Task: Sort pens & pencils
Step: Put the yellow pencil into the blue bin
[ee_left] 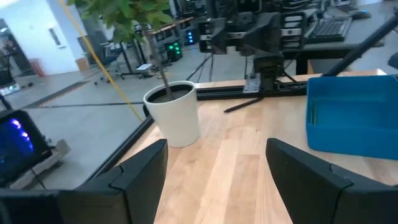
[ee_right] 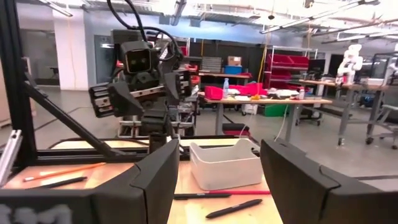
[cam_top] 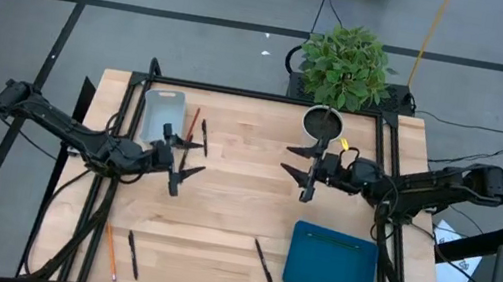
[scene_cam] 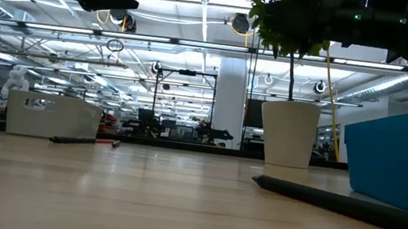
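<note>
My left gripper [cam_top: 185, 165] [ee_left: 214, 180] is open and empty, above the table's left half, just near of the white bin [cam_top: 161, 115]. My right gripper [cam_top: 299, 173] [ee_right: 217, 180] is open and empty, near of the plant pot [cam_top: 323, 122]. A red-orange pencil [cam_top: 192, 124] and a black pen [cam_top: 204, 137] lie on the table beside the bin. An orange pencil [cam_top: 111, 250] and a black pen [cam_top: 132, 254] lie at the near left. Another black pen [cam_top: 263, 261] lies left of the blue tray [cam_top: 331, 263]. A thin green pencil [cam_top: 332, 240] lies in the tray.
The white pot with the green plant [scene_cam: 288, 133] stands at the far edge, right of centre. The blue tray [scene_cam: 399, 156] sits at the near right, the white bin [scene_cam: 54, 115] at the far left. A black frame runs around the table. Bare wood lies between the two grippers.
</note>
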`<state>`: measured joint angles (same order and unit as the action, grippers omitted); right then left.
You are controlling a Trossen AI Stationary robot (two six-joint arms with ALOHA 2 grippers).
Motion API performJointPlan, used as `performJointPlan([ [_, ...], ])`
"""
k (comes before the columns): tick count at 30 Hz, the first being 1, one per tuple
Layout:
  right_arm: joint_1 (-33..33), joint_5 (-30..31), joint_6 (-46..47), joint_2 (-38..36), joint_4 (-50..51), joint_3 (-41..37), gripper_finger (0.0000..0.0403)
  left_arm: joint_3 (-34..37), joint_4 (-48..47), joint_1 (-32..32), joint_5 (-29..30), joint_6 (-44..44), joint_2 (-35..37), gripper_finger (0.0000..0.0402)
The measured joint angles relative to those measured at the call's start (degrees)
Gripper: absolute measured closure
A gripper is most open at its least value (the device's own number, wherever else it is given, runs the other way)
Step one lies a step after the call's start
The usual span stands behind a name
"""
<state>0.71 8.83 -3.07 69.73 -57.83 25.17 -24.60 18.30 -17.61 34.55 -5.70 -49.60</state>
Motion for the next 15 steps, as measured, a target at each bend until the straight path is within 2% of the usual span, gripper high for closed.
performJointPlan([
  [6, -0.97, -0.01, -0.45, 0.00, 1.22, 0.02, 0.0188, 0.00, -0.02, -0.36, 0.00, 1.42, 0.00, 0.0126],
  [15, -1.58, 0.04, -11.46, 0.00, 3.26, 0.02, 0.0188, 0.00, -0.06, -0.52, 0.00, 1.34, 0.00, 0.0126],
])
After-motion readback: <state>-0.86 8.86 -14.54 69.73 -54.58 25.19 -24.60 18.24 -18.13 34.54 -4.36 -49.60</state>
